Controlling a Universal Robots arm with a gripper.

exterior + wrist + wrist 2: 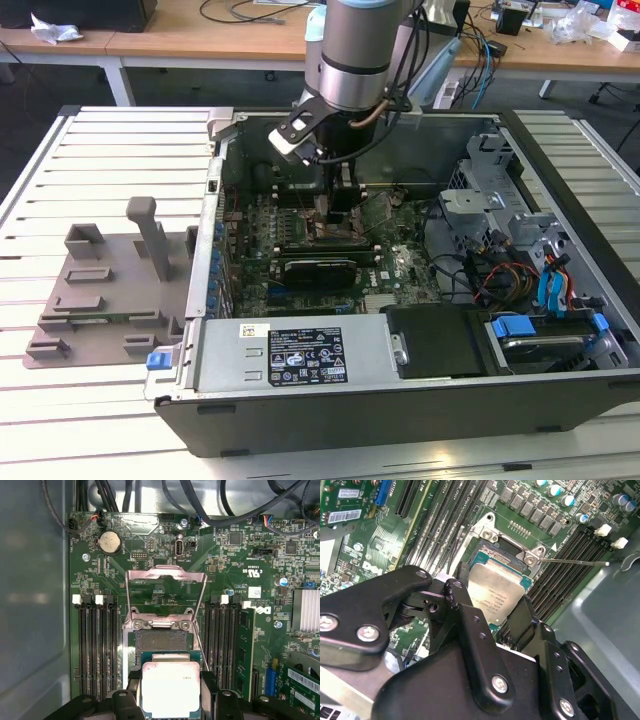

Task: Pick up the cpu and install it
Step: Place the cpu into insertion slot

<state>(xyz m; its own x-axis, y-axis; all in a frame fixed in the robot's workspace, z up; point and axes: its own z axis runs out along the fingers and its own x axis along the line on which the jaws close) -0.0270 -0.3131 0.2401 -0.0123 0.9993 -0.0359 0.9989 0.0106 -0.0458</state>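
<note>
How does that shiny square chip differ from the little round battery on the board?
The cpu is square, the coin battery round. The cpu looks larger than the coin battery. The gripper holds the cpu over the socket; the coin battery sits in the board. Both have silvery tops.

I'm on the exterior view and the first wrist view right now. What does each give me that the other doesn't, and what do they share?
Exterior view: the whole open computer case on the slatted table, the grey plastic tray at the exterior view's left, and the arm hanging into the case.
First wrist view: the cpu clamped in the gripper, not yet seated in the bare socket, whose metal frame stands open.
Both: the gripper over the green motherboard and its memory slots.
</note>
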